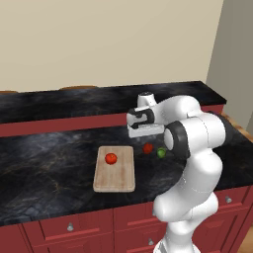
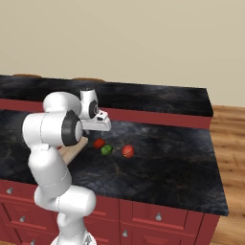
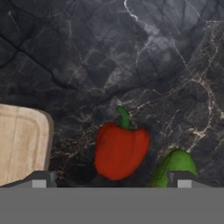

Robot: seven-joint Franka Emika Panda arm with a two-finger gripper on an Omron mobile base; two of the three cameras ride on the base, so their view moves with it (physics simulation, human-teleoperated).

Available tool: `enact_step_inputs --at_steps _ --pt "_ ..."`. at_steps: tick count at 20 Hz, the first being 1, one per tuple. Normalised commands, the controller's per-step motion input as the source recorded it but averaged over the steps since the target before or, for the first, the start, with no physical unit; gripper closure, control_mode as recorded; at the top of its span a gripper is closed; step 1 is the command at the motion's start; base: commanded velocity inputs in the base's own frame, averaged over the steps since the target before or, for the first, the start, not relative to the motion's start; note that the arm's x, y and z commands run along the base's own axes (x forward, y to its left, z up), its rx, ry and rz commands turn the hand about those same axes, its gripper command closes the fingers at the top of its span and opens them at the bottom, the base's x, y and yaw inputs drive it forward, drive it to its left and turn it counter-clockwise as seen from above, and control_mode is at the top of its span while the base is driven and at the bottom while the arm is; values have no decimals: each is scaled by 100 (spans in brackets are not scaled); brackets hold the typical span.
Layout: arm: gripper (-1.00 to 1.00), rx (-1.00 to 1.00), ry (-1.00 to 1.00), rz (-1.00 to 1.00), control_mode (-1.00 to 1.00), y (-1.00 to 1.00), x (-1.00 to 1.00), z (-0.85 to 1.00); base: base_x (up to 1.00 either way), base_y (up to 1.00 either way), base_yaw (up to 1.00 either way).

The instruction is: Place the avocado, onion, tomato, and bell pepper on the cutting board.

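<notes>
Gripper (image 3: pixel 109 180) hangs above black marble counter (image 1: pixel 49 163), fingers spread wide w/ nothing between. Directly under it: 1 bell pepper (image 3: pixel 120 150), green stem pointing away from hand. 1 avocado (image 3: pixel 175 165) just beside pepper, by one fingertip; cutting board (image 3: pixel 22 142) corner by the other. 1 tomato (image 1: pixel 111 158) sits on board. 1 onion (image 2: pixel 128 151) lies past avocado, apart. No labels or writing legible.

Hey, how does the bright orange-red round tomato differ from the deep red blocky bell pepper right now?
The smooth round orange-red tomato sits on the pale wooden cutting board; the deep red blocky bell pepper lies on the dark marble counter beside it. The pepper has a green stem; none shows on the tomato. Both are small.
</notes>
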Motion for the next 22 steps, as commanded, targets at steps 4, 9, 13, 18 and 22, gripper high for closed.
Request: enact_step_inputs --at_steps 4,9,13,18,22 --pt "-100 0 2 0 -100 -1 0 -21 0 0 0" --pt "-100 0 2 -2 -100 -9 0 -29 0 0 0" --pt "-100 0 1 -2 -100 -6 0 -26 0 0 0" --pt "-100 0 0 -1 -100 -2 0 -22 0 0 0" --pt "-100 0 1 -2 -100 -5 0 -23 0 0 0"
